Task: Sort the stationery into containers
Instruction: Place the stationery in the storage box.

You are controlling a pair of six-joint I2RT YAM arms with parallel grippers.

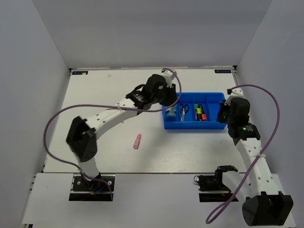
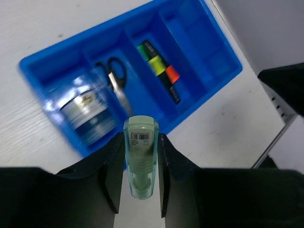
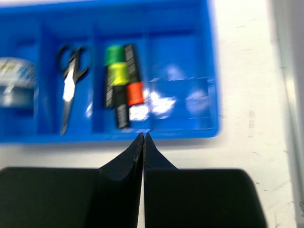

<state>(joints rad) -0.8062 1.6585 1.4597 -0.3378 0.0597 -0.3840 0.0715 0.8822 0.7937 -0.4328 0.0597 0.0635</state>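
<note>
Pale green translucent highlighter (image 2: 141, 137), barcode label facing up, sits clamped between the two black fingers of your left gripper (image 2: 140, 164), whose jaws are partly closed against its sides. In the left wrist view it hangs over the long wall of the shallow bright-blue plastic tray (image 2: 199, 45), beside the scissors compartment; you cannot tell how high above that wall it is. Your right gripper (image 3: 143, 142) is fully closed, fingertips pressed together with nothing between them, high above the tray's empty end; the tips do not touch the tray. Inside the tray, the round blue-and-white roll (image 2: 85, 111) lies in the end compartment, badly blurred in both wrist views. The small black-handled scissors (image 2: 116, 78) lie in the next compartment, with the green (image 2: 145, 49), yellow (image 2: 156, 64) and orange (image 2: 171, 75) black-bodied highlighters side by side in the one after. From above, the left arm's wrist covers the roll end of the tray, and its purple cable (image 1: 142, 109) crosses in front of that end. The right wrist crowds the opposite end. Bright glare smears the floor of the compartment beyond the highlighters in the right wrist view. A short pink highlighter (image 1: 137, 141) lies on the white table (image 1: 190, 152), well apart from the tray, off its roll-end corner toward the arm bases.
</note>
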